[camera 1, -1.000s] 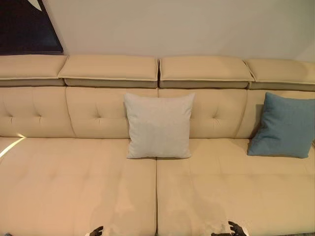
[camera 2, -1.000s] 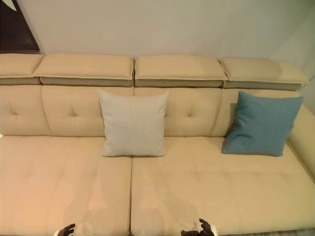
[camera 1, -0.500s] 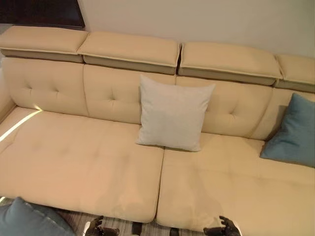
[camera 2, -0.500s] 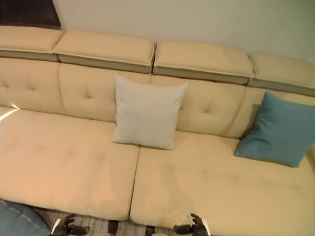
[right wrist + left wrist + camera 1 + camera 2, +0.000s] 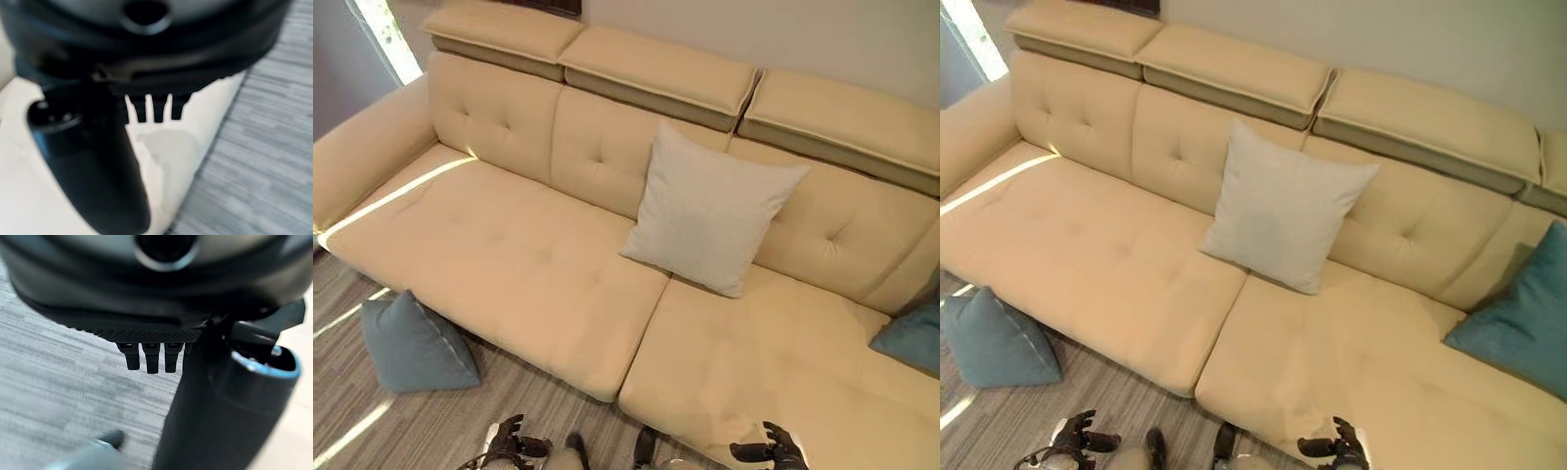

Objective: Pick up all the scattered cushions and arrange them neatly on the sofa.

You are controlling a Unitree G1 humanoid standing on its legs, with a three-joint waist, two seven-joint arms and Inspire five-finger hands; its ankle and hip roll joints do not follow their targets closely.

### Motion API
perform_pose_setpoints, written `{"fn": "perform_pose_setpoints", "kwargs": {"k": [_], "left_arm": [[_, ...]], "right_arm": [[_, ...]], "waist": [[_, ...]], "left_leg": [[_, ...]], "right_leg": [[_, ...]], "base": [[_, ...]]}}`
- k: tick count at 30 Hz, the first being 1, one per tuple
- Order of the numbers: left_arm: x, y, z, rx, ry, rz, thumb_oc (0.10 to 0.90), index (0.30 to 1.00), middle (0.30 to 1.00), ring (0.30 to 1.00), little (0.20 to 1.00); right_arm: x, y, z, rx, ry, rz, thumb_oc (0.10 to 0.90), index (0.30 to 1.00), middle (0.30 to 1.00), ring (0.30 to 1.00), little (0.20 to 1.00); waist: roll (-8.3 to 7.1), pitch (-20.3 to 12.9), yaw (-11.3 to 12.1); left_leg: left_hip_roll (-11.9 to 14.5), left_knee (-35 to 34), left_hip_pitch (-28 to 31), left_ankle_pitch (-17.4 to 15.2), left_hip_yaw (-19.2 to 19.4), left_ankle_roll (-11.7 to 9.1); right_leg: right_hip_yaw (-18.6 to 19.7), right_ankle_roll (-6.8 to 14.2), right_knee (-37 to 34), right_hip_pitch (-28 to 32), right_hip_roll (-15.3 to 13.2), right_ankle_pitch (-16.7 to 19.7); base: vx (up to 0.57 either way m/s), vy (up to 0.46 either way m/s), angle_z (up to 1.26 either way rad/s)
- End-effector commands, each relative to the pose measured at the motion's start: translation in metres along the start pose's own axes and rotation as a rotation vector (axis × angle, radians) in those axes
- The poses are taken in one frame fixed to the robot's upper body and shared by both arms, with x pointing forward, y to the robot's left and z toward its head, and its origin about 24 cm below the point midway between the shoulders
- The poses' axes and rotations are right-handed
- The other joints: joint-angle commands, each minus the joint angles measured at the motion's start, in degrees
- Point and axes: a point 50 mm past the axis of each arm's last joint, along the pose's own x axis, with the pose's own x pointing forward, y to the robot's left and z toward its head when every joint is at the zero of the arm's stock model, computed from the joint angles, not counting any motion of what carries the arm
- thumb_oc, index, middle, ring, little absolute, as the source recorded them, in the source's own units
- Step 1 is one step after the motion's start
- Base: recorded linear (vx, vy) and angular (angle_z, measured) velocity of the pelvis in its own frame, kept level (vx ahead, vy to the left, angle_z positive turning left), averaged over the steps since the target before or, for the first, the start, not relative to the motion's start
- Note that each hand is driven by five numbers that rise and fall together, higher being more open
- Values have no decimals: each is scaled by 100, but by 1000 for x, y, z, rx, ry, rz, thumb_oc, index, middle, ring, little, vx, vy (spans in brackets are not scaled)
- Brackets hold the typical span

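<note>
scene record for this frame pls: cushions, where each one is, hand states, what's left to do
sofa: beige, long
grey cushion: on seat, leaning on backrest, mid sofa
blue cushion on sofa: at robot's right end, against backrest
blue cushion on floor: on striped floor by sofa front, robot's left
left hand: low, relaxed, holds nothing
right hand: low over seat edge, relaxed, holds nothing
remaining: floor cushion not yet picked up

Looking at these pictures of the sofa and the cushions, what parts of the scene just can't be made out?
- Blue cushion on the sofa: cut off by the right edge in both eye views.
- Blue cushion on the floor: its far side is tucked against the sofa front.
- Left hand and right hand: cut off by the bottom edge of the eye views; blurred in the wrist views.
</note>
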Motion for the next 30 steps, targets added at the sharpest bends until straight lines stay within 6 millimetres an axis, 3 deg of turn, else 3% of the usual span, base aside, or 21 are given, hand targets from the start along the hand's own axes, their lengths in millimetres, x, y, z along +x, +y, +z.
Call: {"fn": "perform_pose_setpoints", "kwargs": {"k": [1,8,9,11,14,18,21,24,26,27,30], "left_arm": [[-2,-1,2,58,-50,-13,800,900,900,900,900],[-2,12,-11,61,-4,23,800,900,900,900,900],[-1,16,-11,64,-1,35,800,900,900,900,900],[0,23,-7,66,-16,60,800,900,900,900,900],[0,27,-9,81,-13,62,800,900,900,900,900],[0,35,-16,74,15,75,800,900,900,900,900],[-2,30,-22,-10,47,76,800,900,900,900,900],[-2,23,-19,-30,42,62,800,900,900,900,900],[-1,17,-15,-53,30,47,800,900,900,900,900],[-1,15,-13,-41,25,35,800,900,900,900,900],[-2,15,-15,-31,29,31,800,900,900,900,900]], "right_arm": [[0,1,2,42,5,-21,800,900,900,900,900],[2,14,24,-11,-59,17,800,900,900,900,900],[2,16,29,-14,-74,23,800,900,900,900,900],[3,17,36,-22,-100,32,800,900,900,900,900],[3,15,37,-31,-106,29,800,900,900,900,900],[2,19,38,-55,-121,49,800,900,900,900,900],[2,17,41,-32,-131,39,800,900,900,900,900],[3,14,44,-27,-142,27,800,900,900,900,900],[4,9,41,-31,-129,14,800,900,900,900,900],[5,7,36,-63,-102,3,800,900,900,900,900],[4,7,32,-75,-87,6,800,900,900,900,900]], "waist": [[-140,-345,123],[-125,-192,282],[-114,-155,274],[-42,-120,209],[-9,-148,232],[-57,-250,402],[-46,-213,378],[-31,-105,329],[-4,-41,225],[-9,-80,196],[-74,-140,178]], "left_leg": [[-296,-1198,469,-147,-108,192],[-532,-1846,534,116,-377,311],[-545,-1889,514,159,-459,335],[-621,-1999,442,311,-778,407],[-662,-2007,296,452,-981,418],[-775,-2041,111,603,-1202,340],[-870,-1984,-96,706,-1252,220],[-894,-1691,-372,743,-1034,155],[-697,-1389,-624,766,-275,138],[-463,-1270,-623,684,233,173],[-407,-1147,-543,558,242,192]], "right_leg": [[833,933,306,-259,-242,-118],[824,1097,783,-599,-440,-35],[1009,1111,919,-718,-416,-40],[2040,1135,1288,-847,-23,-257],[2279,1062,1463,-753,128,-443],[2132,932,1175,-416,204,-717],[2241,891,741,-340,251,-609],[2122,877,552,-264,191,-564],[1845,875,460,-235,85,-527],[1622,860,404,-181,11,-483],[1515,858,389,-120,-52,-435]], "base": [[-45,201,71],[-107,152,39],[-137,67,21],[-131,85,64],[-109,26,106],[-51,-50,74],[-69,-82,65],[-104,-21,81],[-169,9,162],[-102,17,181],[-12,26,58]]}}
